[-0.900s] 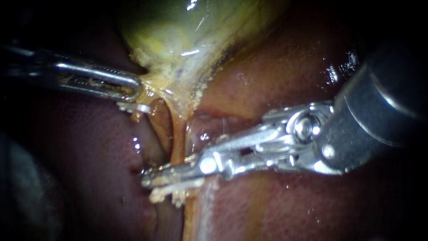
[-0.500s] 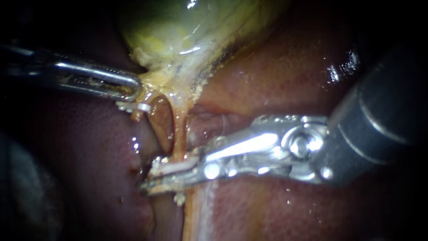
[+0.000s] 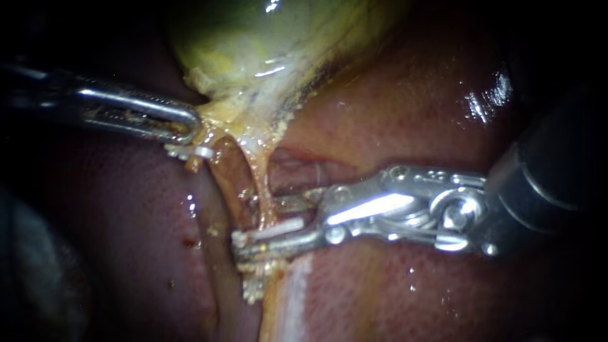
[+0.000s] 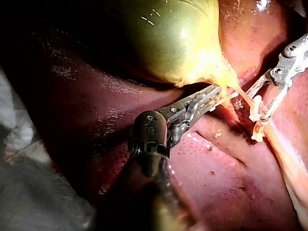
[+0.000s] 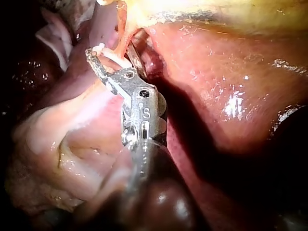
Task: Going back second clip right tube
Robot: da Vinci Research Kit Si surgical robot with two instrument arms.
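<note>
Clip [image 3: 273,229]: white, set across the right tube [image 3: 258,183], between the right instrument [image 3: 256,223] jaws, just above the lower one | right jaws: spread, a gap showing, straddling the tube | left instrument [image 3: 190,126]: jaws pinching the gallbladder [image 3: 253,57] neck | liver [image 3: 392,126] beneath

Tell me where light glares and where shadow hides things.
Endoscope view: glints on the wet liver and right instrument, edges dark. Left wrist view: gallbladder glints, shaft of the left instrument in shadow. Right wrist view: glare on the liver.
</note>
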